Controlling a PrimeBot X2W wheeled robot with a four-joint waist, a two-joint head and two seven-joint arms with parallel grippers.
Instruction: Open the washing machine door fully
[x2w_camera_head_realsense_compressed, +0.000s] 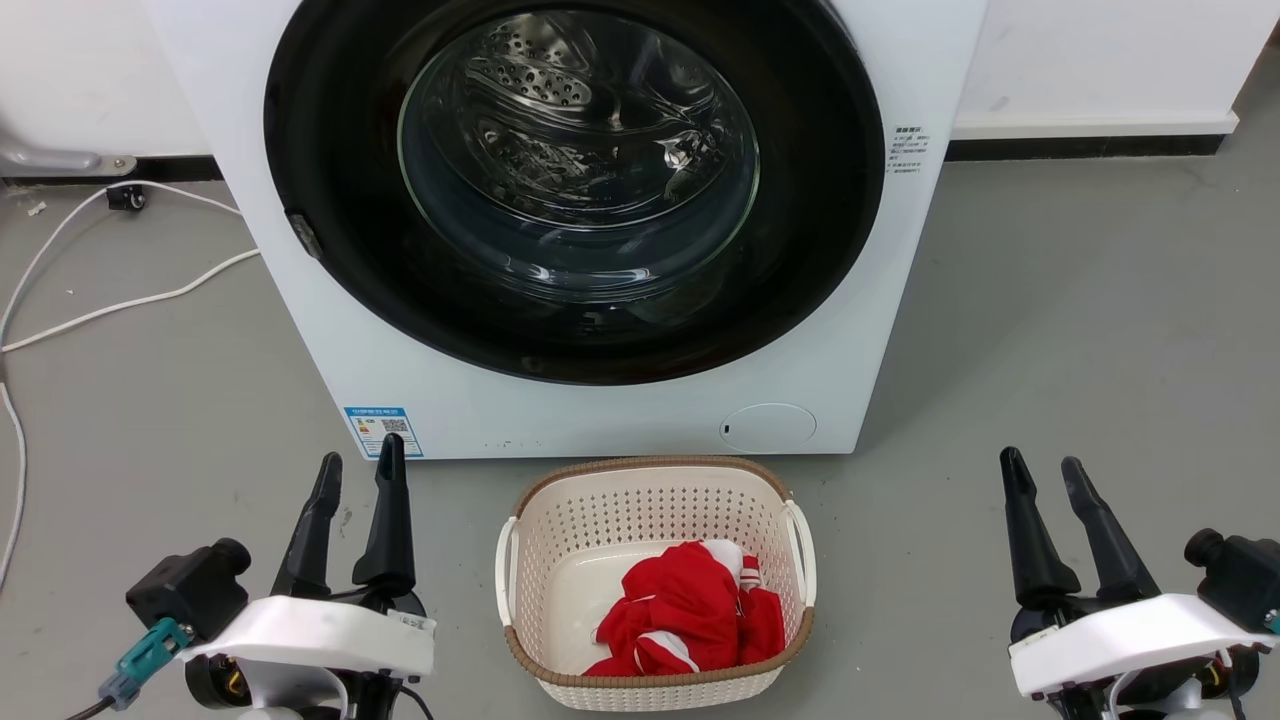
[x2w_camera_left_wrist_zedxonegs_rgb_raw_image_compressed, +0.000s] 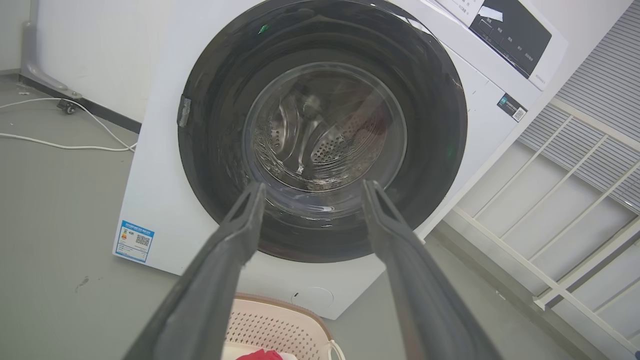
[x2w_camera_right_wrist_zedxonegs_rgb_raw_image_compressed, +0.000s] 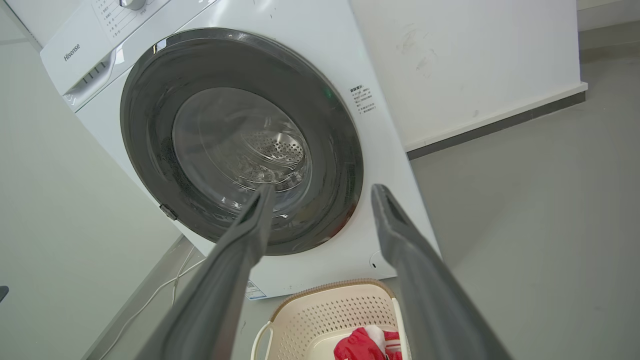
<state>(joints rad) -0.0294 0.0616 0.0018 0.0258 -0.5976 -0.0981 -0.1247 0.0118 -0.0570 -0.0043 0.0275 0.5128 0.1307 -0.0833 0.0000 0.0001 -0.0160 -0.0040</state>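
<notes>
currently the washing machine door (x2w_camera_head_realsense_compressed: 810, 250) is closed, flush in the front of the washing machine (x2w_camera_head_realsense_compressed: 600, 425) – steel drum (x2w_camera_head_realsense_compressed: 540, 70) visible through its glass bowl (x2w_camera_head_realsense_compressed: 600, 220). small grey latch (x2w_camera_head_realsense_compressed: 303, 236) on the door's left edge in head view. left gripper (x2w_camera_head_realsense_compressed: 361, 455) low at the left, fingers spread, nothing between them, well apart from the door. right gripper (x2w_camera_head_realsense_compressed: 1041, 460) low at the right, same – fingers parted, empty. both point toward the machine. cream basket (x2w_camera_head_realsense_compressed: 650, 470) on the grey floor (x2w_camera_head_realsense_compressed: 1050, 330) just in front of the machine, between the grippers, red and white garment (x2w_camera_head_realsense_compressed: 690, 610) inside. white cable (x2w_camera_head_realsense_compressed: 130, 300) lies on the floor left of the machine.
</notes>
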